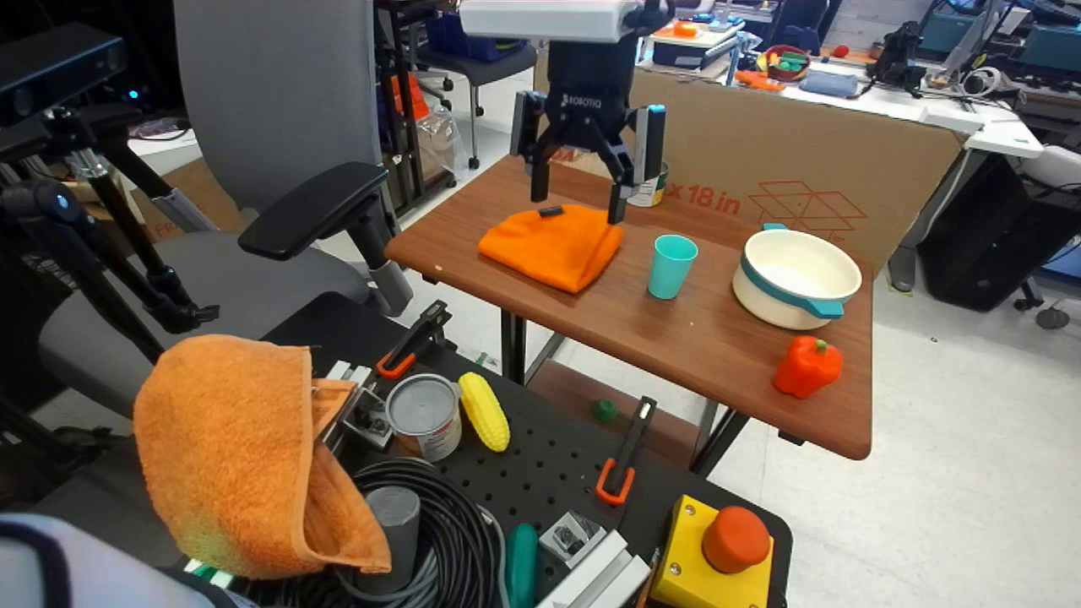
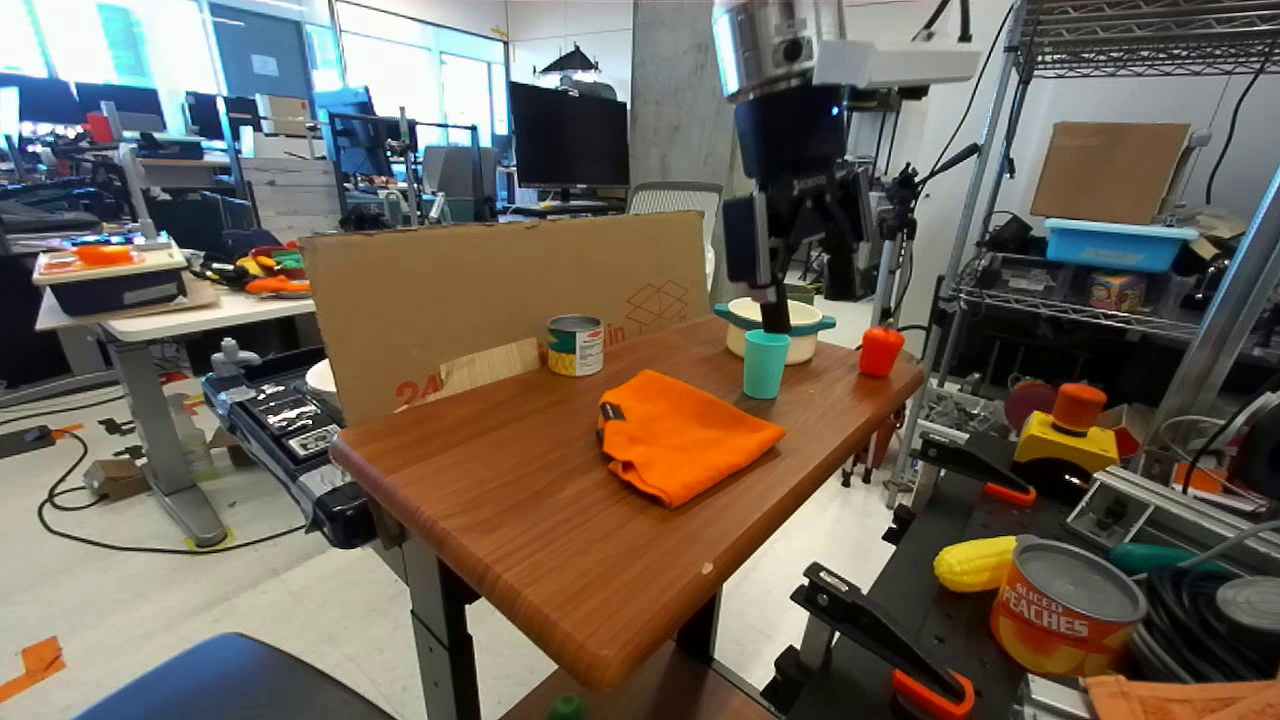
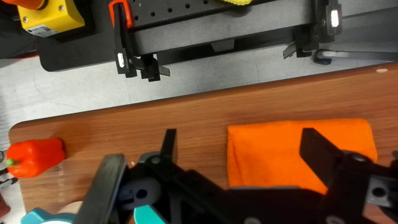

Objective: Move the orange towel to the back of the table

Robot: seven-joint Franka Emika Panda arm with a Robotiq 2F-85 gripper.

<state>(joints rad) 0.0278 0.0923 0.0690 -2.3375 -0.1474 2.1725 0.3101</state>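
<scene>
The orange towel (image 1: 557, 247) lies folded on the brown wooden table (image 1: 718, 355), with a small dark tag on it. It also shows in an exterior view (image 2: 690, 440) and in the wrist view (image 3: 270, 155), where the gripper hides its lower part. My gripper (image 1: 578, 207) points down above the table with its fingers wide apart and nothing between them. In the wrist view the gripper (image 3: 240, 133) has one finger over the towel and one over bare wood beside it. The fingers appear above the towel, not touching it.
A teal cup (image 1: 673, 266) stands beside the towel. A cream pot (image 1: 764, 306) and a red pepper (image 1: 808, 367) are farther along the table. A can (image 2: 575, 345) stands by the cardboard panel (image 2: 500, 290) at one long edge. A second orange cloth (image 1: 228, 447) hangs at the black bench.
</scene>
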